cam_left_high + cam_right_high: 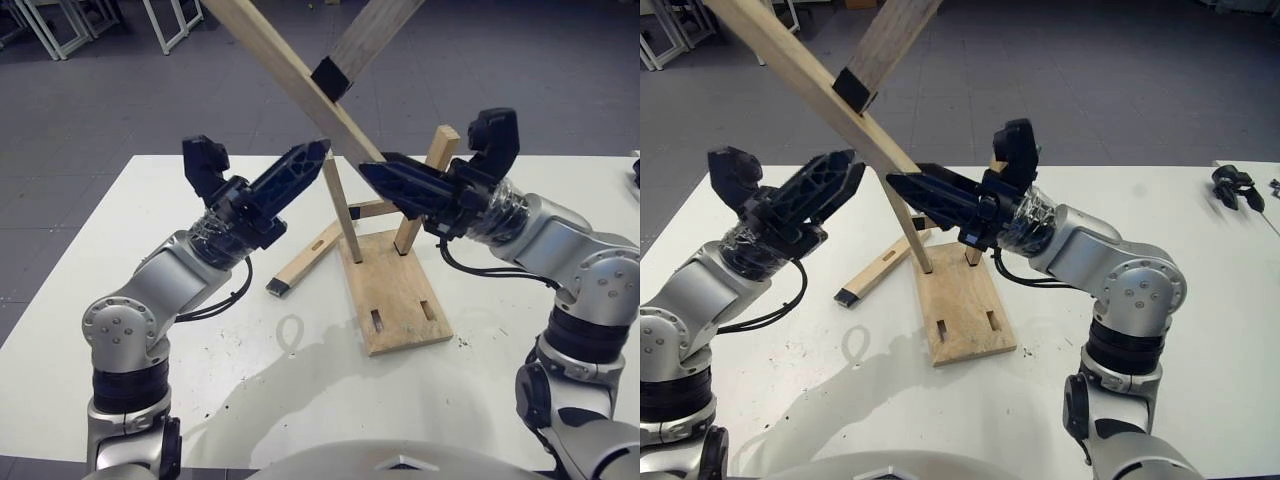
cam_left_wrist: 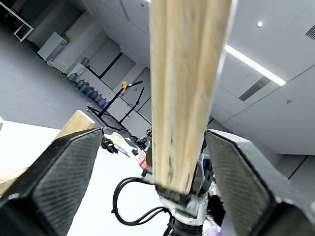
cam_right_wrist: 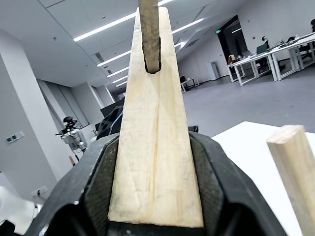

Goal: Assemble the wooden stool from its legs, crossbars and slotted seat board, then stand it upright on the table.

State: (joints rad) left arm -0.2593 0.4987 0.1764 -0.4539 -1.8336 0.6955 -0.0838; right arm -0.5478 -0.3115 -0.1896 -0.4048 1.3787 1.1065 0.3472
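My right gripper (image 1: 368,172) is clamped tight on a long pale wooden leg (image 1: 285,65) that slants up over the white table (image 1: 460,380). My left gripper (image 1: 318,152) is wide open around it (not touching). The flat slotted wooden seat board (image 1: 400,305) lies on the table.

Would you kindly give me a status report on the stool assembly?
Right gripper shut on raised leg. Left gripper open around it. Seat board flat, two legs slotted. Loose bar alongside.
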